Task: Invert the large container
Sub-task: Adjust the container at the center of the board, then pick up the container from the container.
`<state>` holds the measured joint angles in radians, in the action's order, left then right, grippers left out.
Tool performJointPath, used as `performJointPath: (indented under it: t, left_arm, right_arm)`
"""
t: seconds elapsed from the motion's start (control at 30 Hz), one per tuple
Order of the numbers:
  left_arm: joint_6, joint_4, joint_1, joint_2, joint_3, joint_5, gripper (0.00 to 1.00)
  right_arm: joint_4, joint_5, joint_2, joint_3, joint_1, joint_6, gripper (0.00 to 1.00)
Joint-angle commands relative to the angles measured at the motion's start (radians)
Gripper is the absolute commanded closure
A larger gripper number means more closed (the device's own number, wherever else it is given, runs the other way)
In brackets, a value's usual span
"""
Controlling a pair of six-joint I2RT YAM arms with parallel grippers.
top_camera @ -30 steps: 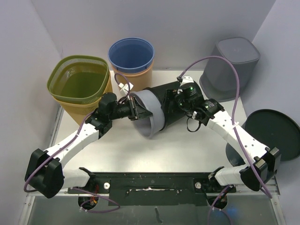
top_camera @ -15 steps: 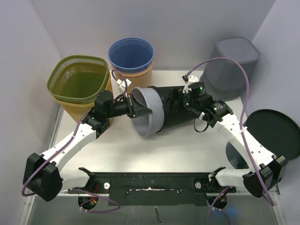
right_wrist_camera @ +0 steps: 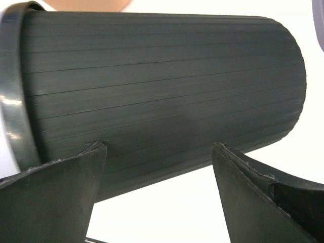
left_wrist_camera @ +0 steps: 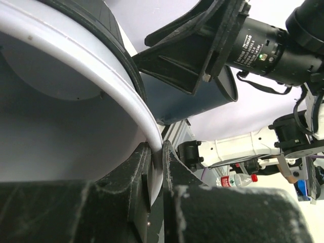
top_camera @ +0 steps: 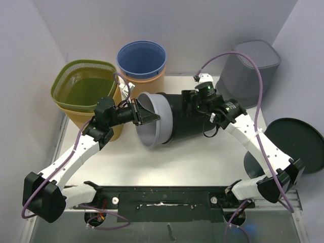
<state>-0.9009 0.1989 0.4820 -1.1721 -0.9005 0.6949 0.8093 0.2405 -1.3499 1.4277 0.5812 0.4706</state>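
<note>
Left gripper (top_camera: pixel 147 117) (left_wrist_camera: pixel 156 158): clenched on the rim of the large container (top_camera: pixel 179 120) (left_wrist_camera: pixel 109 76) (right_wrist_camera: pixel 162 76), one finger inside the pale grey lining, the other outside against the pale grey band, the rim pinched thin between them. Right gripper (top_camera: pixel 195 105) (right_wrist_camera: pixel 158 154): released, fingers (right_wrist_camera: pixel 66 187) spread wide and laid over the ribbed black wall around the middle of its length, not closing round it; whether the tips touch the wall I cannot tell. The container lies on its side mid-table, mouth to the left and angled a little toward the near edge, base to the right, between the two grippers. Whether its lower wall rests on the table (top_camera: pixel 202 162) or hangs just clear of it I cannot tell. Left arm reaches in from the near-left corner, right arm bends in from the near-right and comes over the top of the container. Behind, at the far left, a green mesh basket (top_camera: pixel 83 86) sits nested in an ochre one. Just beside it a blue bin (top_camera: pixel 142 58) sits in a tan one, close to the container's rim. A grey bin (top_camera: pixel 250 71) stands at the far right. A dark round lid (top_camera: pixel 293 144) lies off the right edge.
</note>
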Motion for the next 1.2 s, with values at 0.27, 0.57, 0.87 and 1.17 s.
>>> performJointPath:
  t: [0.27, 0.57, 0.87, 1.17]
  left_arm:
    - [0.006, 0.202, 0.003, 0.052, -0.067, 0.03, 1.0]
    - [0.011, 0.2, 0.003, 0.051, -0.072, 0.032, 1.0]
    - [0.015, 0.199, 0.003, 0.054, -0.068, 0.028, 1.0]
    - [0.015, 0.202, 0.002, 0.05, -0.07, 0.028, 1.0]
  right_arm:
    - [-0.022, 0.139, -0.13, 0.227, 0.165, -0.07, 0.12]
    - [-0.105, 0.164, -0.096, 0.201, 0.223, -0.092, 0.12]
    - [-0.103, 0.219, -0.093, 0.225, 0.261, -0.104, 0.12]
    - [-0.124, 0.228, -0.072, 0.221, 0.287, -0.119, 0.12]
